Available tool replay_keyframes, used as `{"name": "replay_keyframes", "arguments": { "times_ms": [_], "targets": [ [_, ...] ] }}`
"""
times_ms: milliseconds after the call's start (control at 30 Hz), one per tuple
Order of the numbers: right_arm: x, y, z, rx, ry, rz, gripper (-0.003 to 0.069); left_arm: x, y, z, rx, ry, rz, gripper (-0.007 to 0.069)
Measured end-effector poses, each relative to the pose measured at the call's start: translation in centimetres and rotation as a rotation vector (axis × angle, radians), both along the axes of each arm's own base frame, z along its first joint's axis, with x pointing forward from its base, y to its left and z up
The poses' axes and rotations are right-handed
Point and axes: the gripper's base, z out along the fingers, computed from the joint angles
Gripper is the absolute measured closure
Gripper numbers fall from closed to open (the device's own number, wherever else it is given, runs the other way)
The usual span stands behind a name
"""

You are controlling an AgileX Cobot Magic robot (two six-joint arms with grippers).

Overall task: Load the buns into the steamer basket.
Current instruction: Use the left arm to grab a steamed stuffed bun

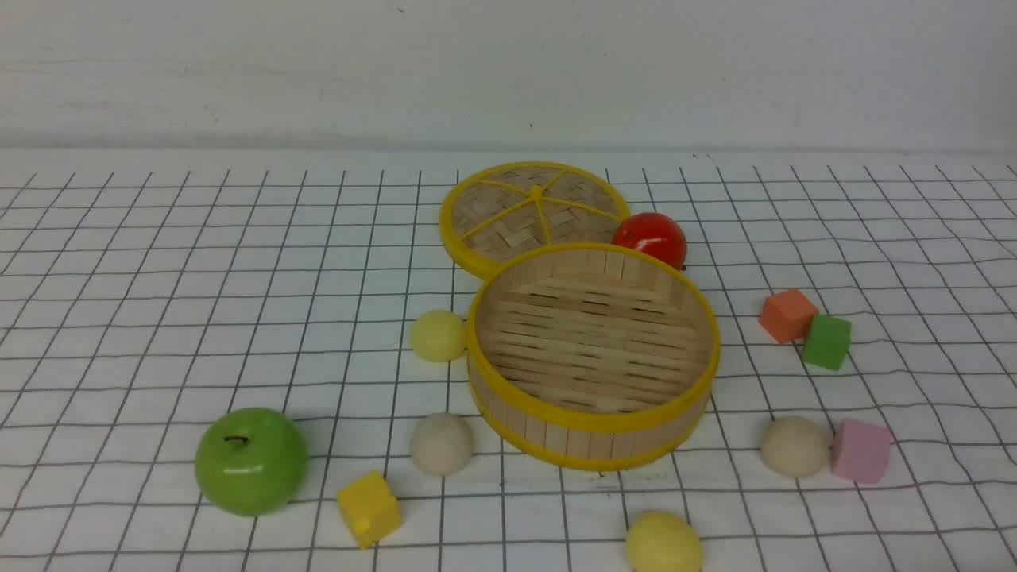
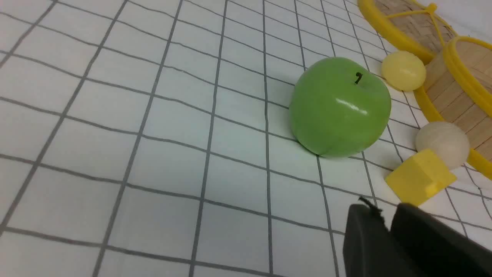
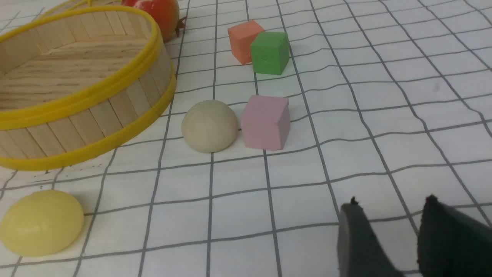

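left jaws sit all but together, with only a thin slit between their dark tips, and grip nothing; in the left wrist view they hang well above the surface [image 2: 115,154] near the yellow cube [image 2: 421,181]. right jaws stand a little apart, bare grid showing between the tips, and hold nothing. we see the steamer basket [image 1: 556,437] upright in the middle of the gridded surface, its slatted floor bare. all 4 buns lie outside it. 1 pale yellow bun [image 1: 438,336] sits just beside its left wall, 1 beige bun [image 1: 442,443] near its front left, another beige bun [image 1: 795,446] to its right against the pink cube [image 1: 860,450], and a 2nd pale yellow bun [image 1: 663,544] in front, close to our side. behind the basket lies the flat lid [image 1: 534,208], with the red fruit [image 1: 650,238] at the lid's right edge. the green apple [image 1: 251,461] stands well to the left. the orange cube [image 1: 787,315] and green cube [image 1: 826,342] touch at the right.
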Motion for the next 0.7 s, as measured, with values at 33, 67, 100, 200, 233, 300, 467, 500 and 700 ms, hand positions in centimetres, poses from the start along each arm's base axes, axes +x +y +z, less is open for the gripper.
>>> {"name": "replay_keyframes", "arguments": {
  "times_ms": [33,67,100,200,233,300,467,500,700],
  "targets": [
    [0.0,0.0,0.0,0.0,0.0,0.0,0.0418,0.0,0.0,0.0,0.0,0.0,0.0,0.0522],
    [0.0,0.0,0.0,0.0,0.0,0.0,0.0418,0.0,0.0,0.0,0.0,0.0,0.0,0.0522],
    [0.0,0.0,0.0,0.0,0.0,0.0,0.0418,0.0,0.0,0.0,0.0,0.0,0.0,0.0522],
    [0.0,0.0,0.0,0.0,0.0,0.0,0.0418,0.0,0.0,0.0,0.0,0.0,0.0,0.0519],
    [0.0,0.0,0.0,0.0,0.0,0.0,0.0418,0.0,0.0,0.0,0.0,0.0,0.0,0.0518],
    [0.0,0.0,0.0,0.0,0.0,0.0,0.0418,0.0,0.0,0.0,0.001,-0.001,0.0,0.0515],
    [0.0,0.0,0.0,0.0,0.0,0.0,0.0418,0.1,-0.1,0.5,-0.103,-0.047,0.016,0.0512],
    [0.0,0.0,0.0,0.0,0.0,0.0,0.0418,0.2,-0.2,0.7,-0.169,-0.053,0.022,0.0512],
    [0.0,0.0,0.0,0.0,0.0,0.0,0.0418,0.3,-0.5,1.8,-0.578,-0.113,0.075,0.0505]
  ]
}}
